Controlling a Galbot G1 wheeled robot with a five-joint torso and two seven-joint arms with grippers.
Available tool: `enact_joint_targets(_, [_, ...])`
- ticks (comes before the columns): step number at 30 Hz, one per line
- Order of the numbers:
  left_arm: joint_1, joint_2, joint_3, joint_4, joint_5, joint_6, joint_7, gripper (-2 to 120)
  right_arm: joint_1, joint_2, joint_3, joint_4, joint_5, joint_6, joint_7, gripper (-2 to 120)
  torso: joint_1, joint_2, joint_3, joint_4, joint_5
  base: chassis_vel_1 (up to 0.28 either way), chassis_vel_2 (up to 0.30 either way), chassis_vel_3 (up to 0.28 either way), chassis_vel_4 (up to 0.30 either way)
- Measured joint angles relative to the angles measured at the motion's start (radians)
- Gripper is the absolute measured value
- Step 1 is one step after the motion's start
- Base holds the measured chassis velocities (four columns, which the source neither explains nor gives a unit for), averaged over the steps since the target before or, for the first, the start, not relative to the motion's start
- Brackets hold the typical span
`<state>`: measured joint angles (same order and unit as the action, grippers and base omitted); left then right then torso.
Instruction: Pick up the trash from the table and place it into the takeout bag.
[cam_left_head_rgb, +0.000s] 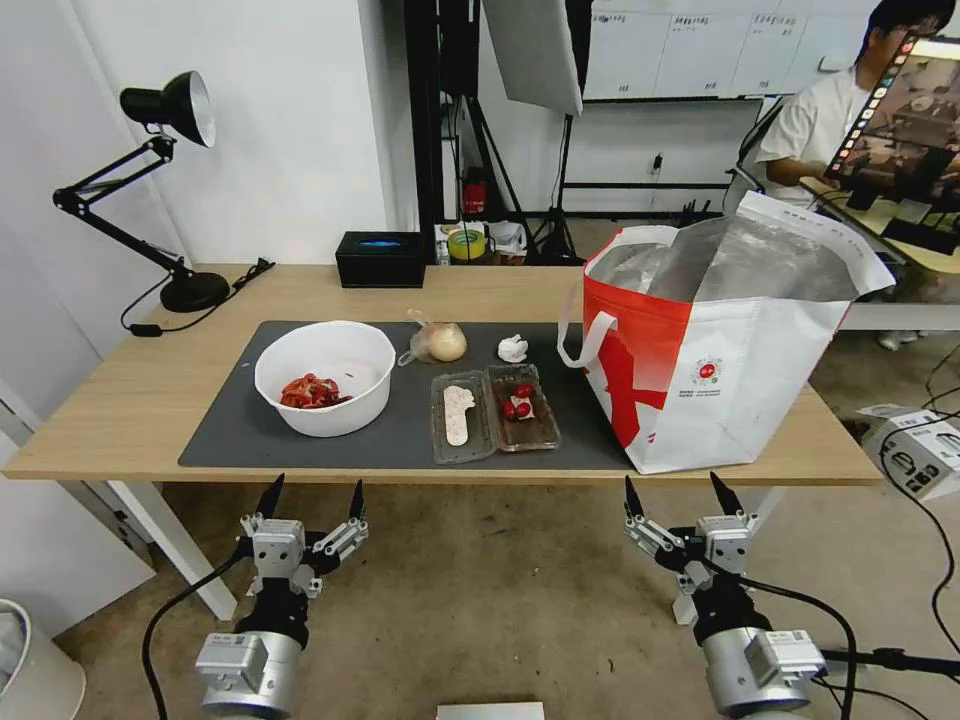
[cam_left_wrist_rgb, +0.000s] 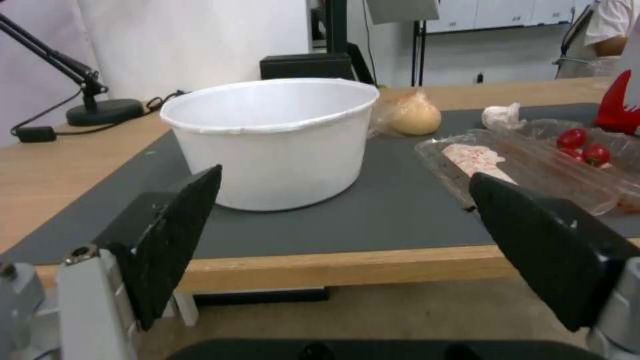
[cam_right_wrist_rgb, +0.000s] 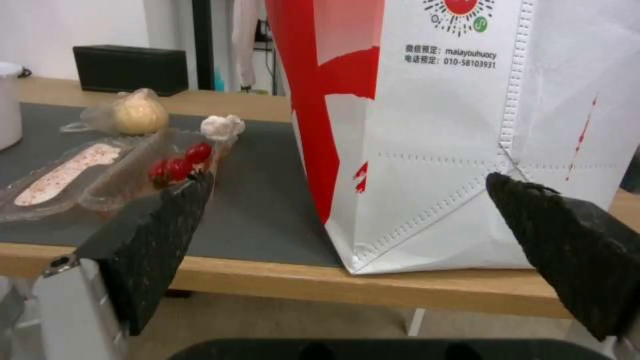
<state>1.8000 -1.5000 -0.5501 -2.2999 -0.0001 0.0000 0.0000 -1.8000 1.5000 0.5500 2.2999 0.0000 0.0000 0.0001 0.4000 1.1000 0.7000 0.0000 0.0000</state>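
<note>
On the counter a dark mat carries the trash in a loose row. The white bowl with red scraps sits upright toward the left end. The clear hinged box lies flat and opened out near the mat's front edge, its two halves side by side along the counter's length, each half running front to back; red bits sit in the right half. Behind it are the clear bag with a yellowish lump, its knotted end pointing left, and just to its right the crumpled tissue. The takeout bag stands upright at the right end, mouth open upward, one white handle hanging toward the tissue. A black box and a desk lamp stand farther back. The left gripper is held level, a little above counter height at the front edge, in front of the bowl, fingers spread wide and empty. The right gripper is held likewise before the takeout bag, wide open, holding nothing.
</note>
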Motion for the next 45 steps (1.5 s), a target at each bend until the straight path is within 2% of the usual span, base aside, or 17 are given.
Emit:
enact_joint_targets(32, [-0.004,-0.001,0.0,0.004,0.0,-0.004,0.0,100,0.001,0.0,0.0,0.0,0.0,0.0,0.0,100,0.0,0.0,0.0,0.0,0.0,0.0,0.0,0.0,0.0])
enact_joint_targets(36, [-0.063,-0.016,-0.01,0.072,0.006,-0.085,-0.002,100,0.057,-0.01,-0.017,-0.048,-0.01,0.037,0.023,100,0.0,0.0,0.0,-0.0001,-0.0001,0.0,0.0,0.0,0.0])
enact_joint_targets(37, [-0.063,-0.016,-0.01,0.072,0.006,-0.085,-0.002,100,0.057,-0.01,-0.017,-0.048,-0.01,0.037,0.023,100,0.0,0.0,0.0,-0.0001,-0.0001,0.0,0.0,0.0,0.0])
enact_joint_targets(38, [-0.099,-0.025,-0.017,0.112,0.01,-0.13,-0.005,100,0.104,-0.019,-0.033,-0.088,-0.021,0.069,0.043,100,0.0,0.0,0.0,0.0001,-0.0001,0.0,0.0,0.0,0.0])
enact_joint_targets(41, [-0.12,-0.027,-0.019,0.131,0.01,-0.151,-0.005,100,0.185,-0.034,-0.058,-0.157,-0.039,0.125,0.078,100,0.0,0.0,0.0,0.0002,0.0005,0.0,0.0,0.0,0.0])
enact_joint_targets(43, [-0.146,-0.033,-0.024,0.163,0.012,-0.191,-0.005,100,0.239,-0.045,-0.074,-0.203,-0.051,0.162,0.101,100,0.0,0.0,0.0,0.0001,0.0,0.0,0.0,0.0,0.0])
enact_joint_targets(44, [-0.175,-0.04,-0.03,0.198,0.013,-0.235,-0.006,100,0.286,-0.053,-0.089,-0.244,-0.062,0.195,0.122,100,0.0,0.0,0.0,0.0001,0.0,0.0,0.0,0.0,0.0])
enact_joint_targets(45, [-0.175,-0.04,-0.03,0.198,0.013,-0.235,-0.006,100,0.286,-0.053,-0.089,-0.244,-0.062,0.195,0.122,100,0.0,0.0,0.0,0.0001,0.0,0.0,0.0,0.0,0.0])
